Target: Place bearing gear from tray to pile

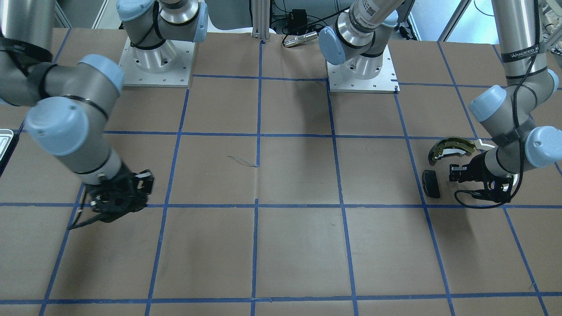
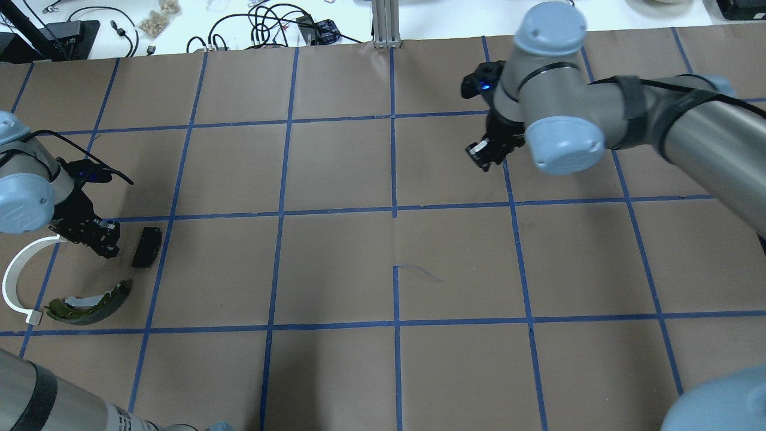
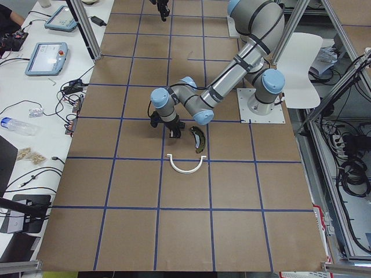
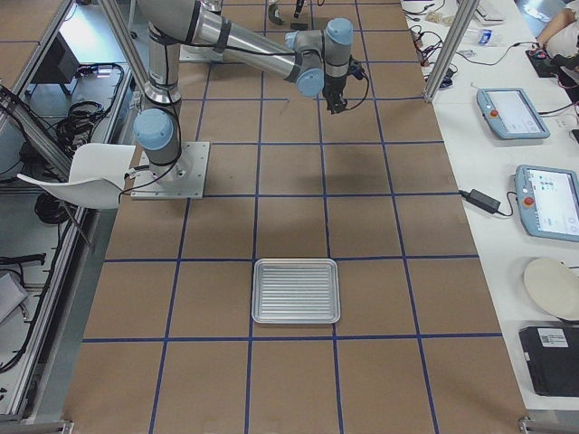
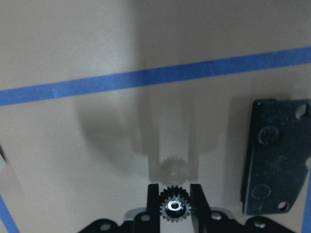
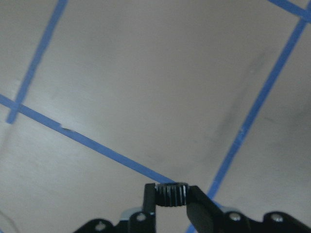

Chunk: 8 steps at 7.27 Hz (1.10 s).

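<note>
My left gripper (image 2: 100, 238) hovers low over the pile, shut on a small black bearing gear (image 5: 175, 208) with a silver hub, which casts its shadow on the paper just below. The pile holds a black pad (image 2: 146, 246) beside the gripper, an olive-gold brake shoe (image 2: 90, 305) and a white plastic arc (image 2: 15, 281). My right gripper (image 2: 482, 152) is across the table, shut on a second black toothed gear (image 6: 171, 195) above bare paper. The ribbed metal tray (image 4: 297, 291) lies far from both grippers; I see nothing in it.
Brown paper with a blue tape grid covers the table (image 2: 395, 251). The black pad fills the right side of the left wrist view (image 5: 274, 174). Both arm bases (image 1: 156, 66) stand at the robot's edge. Cables and tablets lie beyond the table's edges.
</note>
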Available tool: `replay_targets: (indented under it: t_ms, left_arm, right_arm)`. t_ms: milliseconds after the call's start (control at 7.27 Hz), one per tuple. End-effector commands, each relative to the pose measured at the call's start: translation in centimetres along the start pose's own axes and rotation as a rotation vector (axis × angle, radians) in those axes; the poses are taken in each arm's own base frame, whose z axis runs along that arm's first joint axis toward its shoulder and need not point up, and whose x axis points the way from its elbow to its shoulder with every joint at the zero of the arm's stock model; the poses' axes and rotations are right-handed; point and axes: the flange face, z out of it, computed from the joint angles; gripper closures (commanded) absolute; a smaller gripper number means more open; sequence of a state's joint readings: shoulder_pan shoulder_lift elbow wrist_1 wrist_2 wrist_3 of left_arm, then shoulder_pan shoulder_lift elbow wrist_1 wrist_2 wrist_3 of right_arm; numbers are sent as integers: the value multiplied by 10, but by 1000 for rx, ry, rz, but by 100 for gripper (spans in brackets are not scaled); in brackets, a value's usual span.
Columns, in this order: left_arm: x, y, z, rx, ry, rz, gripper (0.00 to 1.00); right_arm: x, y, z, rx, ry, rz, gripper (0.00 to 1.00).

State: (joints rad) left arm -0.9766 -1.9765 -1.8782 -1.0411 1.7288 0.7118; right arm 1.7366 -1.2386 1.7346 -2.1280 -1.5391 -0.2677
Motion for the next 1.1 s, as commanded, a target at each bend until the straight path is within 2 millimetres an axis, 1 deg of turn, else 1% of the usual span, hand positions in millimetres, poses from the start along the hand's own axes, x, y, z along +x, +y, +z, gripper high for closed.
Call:
replay_targets:
  t_ms: [0,138,275,413,550,688,825,963]
  left_arm:
    - [1,0,-8,10,-11,3,0]
    - [3,-6,-13,26,-11,9,0]
    - [7,-19,-43,66,-30,24,0]
    - [19,-32,-74,58,-27,52,0]
    - [37,-46,-98,61,-32,44,0]
    - [61,-55,-112,76,-17,37,0]
    - [79,-61,-116,89,-5,25,0]
    - [96,-64,-124,99,-15,9,0]
  right_arm:
    - [-129,3,22,-25,-14,109,94]
    - [-178,7,47,-28,-17,140,94]
    - [-215,6,73,2,-26,181,93]
    - [-236,7,97,4,-57,179,91]
    - [-239,6,102,6,-70,176,84]
    - [-239,5,103,6,-70,176,38]
    - [-237,4,101,22,-69,178,0]
    - [-219,-3,97,26,-67,190,0]
